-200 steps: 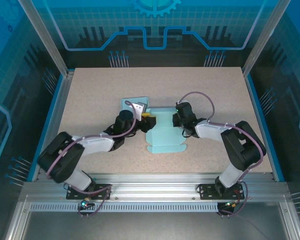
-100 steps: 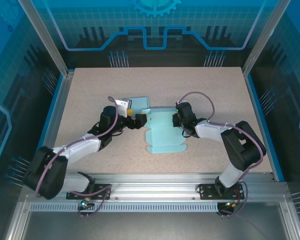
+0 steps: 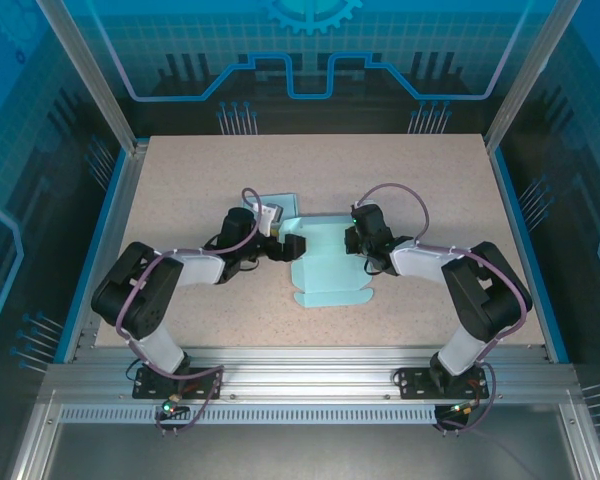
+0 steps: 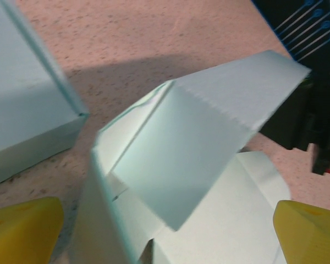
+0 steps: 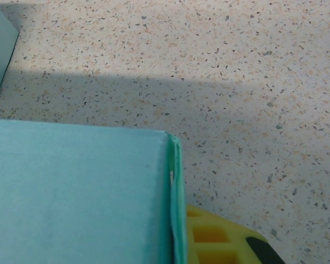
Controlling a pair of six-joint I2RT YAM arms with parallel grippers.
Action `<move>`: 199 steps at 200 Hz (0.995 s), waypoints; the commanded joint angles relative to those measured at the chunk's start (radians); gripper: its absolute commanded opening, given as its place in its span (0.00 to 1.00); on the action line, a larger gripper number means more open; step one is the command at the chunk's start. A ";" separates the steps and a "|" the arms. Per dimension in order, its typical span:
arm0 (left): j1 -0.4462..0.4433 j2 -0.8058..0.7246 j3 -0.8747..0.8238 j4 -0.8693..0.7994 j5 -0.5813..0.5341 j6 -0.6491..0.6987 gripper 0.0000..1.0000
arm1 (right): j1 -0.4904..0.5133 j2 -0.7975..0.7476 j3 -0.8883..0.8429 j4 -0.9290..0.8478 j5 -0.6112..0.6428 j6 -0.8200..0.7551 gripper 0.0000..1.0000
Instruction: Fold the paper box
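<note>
The paper box [image 3: 328, 265] lies mostly flat near the middle of the counter [image 3: 180, 180]. In the left wrist view one flap [image 4: 209, 126] stands up at a slant. The left claw [image 3: 288, 244] sits at the box's 10 o'clock edge, spread wide, its yellow fingers [image 4: 22, 228] either side of that flap and gripping nothing. The right claw [image 3: 353, 240], at the box's 2 o'clock edge, is pressed together on a raised wall [image 5: 173, 198] of the box. Another pale-blue folded piece [image 3: 276, 204] rests at 11 o'clock, just beyond the left claw.
</note>
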 commanded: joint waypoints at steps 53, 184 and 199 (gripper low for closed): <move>-0.081 -0.010 0.036 0.027 0.092 0.009 0.84 | 0.013 0.003 0.024 -0.022 -0.022 -0.005 0.00; -0.118 -0.092 -0.080 0.038 -0.006 -0.100 0.82 | 0.014 0.011 0.024 -0.013 -0.037 0.003 0.00; -0.122 -0.067 -0.082 0.070 -0.057 -0.150 0.72 | 0.016 0.013 0.024 -0.013 -0.039 0.002 0.00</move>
